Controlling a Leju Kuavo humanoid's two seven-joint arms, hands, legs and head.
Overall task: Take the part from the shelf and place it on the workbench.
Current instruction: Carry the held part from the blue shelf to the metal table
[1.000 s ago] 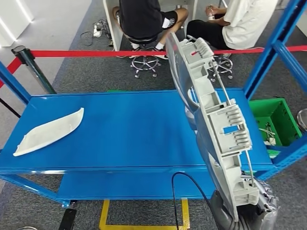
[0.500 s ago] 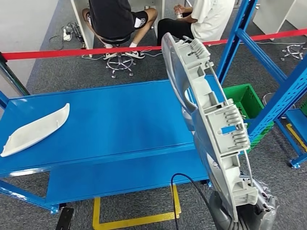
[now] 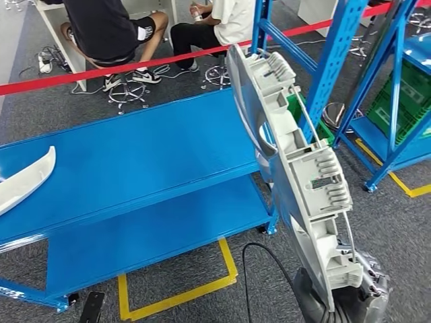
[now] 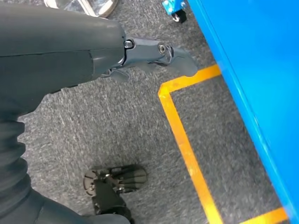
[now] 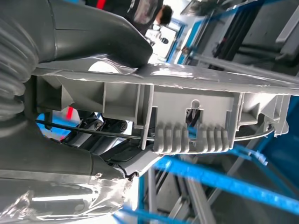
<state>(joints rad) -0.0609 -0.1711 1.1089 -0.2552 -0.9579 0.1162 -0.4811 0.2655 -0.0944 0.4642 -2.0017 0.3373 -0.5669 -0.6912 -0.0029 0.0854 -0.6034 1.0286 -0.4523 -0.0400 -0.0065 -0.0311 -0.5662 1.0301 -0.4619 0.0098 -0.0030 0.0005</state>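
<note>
One long grey plastic part [image 3: 295, 175] dominates the head view, held upright and tilted, its lower end seated in the right hand [image 3: 355, 286] at the lower right and its upper end reaching up toward the blue shelf post [image 3: 325, 60]. It looks like a stiff moulded panel, ribbed and boxed on the back with a thin metal rod [image 3: 325, 148] running along it, probably light for its length but awkward, since a hold at one end leaves the far end free to swing; the thick ribbed frame seems the safe place to take it, not the rod or the thin clips, which could bend or snap. Below it lies the blue shelf [image 3: 152, 155] with a white curved piece [image 3: 23, 182] at its left end. In the left wrist view, the left hand [image 4: 155, 53] hangs over grey carpet and yellow floor tape [image 4: 187, 144], its fingers held out fairly straight and holding nothing. In the right wrist view, the thumb [image 5: 105, 37] presses on one face of the part [image 5: 197, 112] and the darker fingers [image 5: 109, 161] close on the other, so the panel sits clamped between them near its end, carried in the air and not yet on any workbench.
</note>
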